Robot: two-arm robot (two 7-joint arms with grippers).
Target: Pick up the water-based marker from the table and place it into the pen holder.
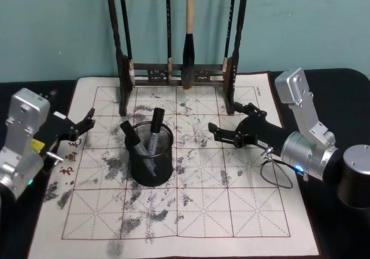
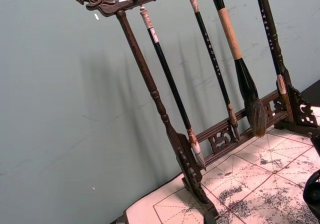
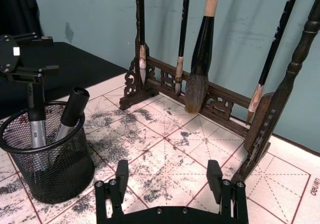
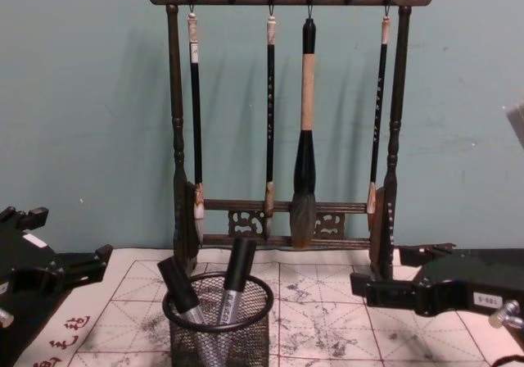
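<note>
The pen holder (image 1: 151, 165), a black wire-mesh cup, stands on the left-centre of the practice mat. Two markers with black caps and grey barrels lean inside it: one (image 1: 130, 136) to the left, one (image 1: 156, 127) more upright. The right wrist view shows the pen holder (image 3: 47, 169) with both markers (image 3: 69, 121); the chest view shows the pen holder (image 4: 218, 328) low in the middle. My right gripper (image 1: 224, 120) hovers to the right of the holder, open and empty, fingers (image 3: 121, 173) spread wide. My left gripper (image 1: 85, 122) sits open at the mat's left edge, apart from the holder.
A tall dark wooden brush rack (image 1: 176, 73) with several hanging brushes stands behind the holder, against the teal wall. The ink-stained grid mat (image 1: 191, 213) lies on a black tablecloth. A thin cable (image 1: 277, 175) loops on the mat beside my right arm.
</note>
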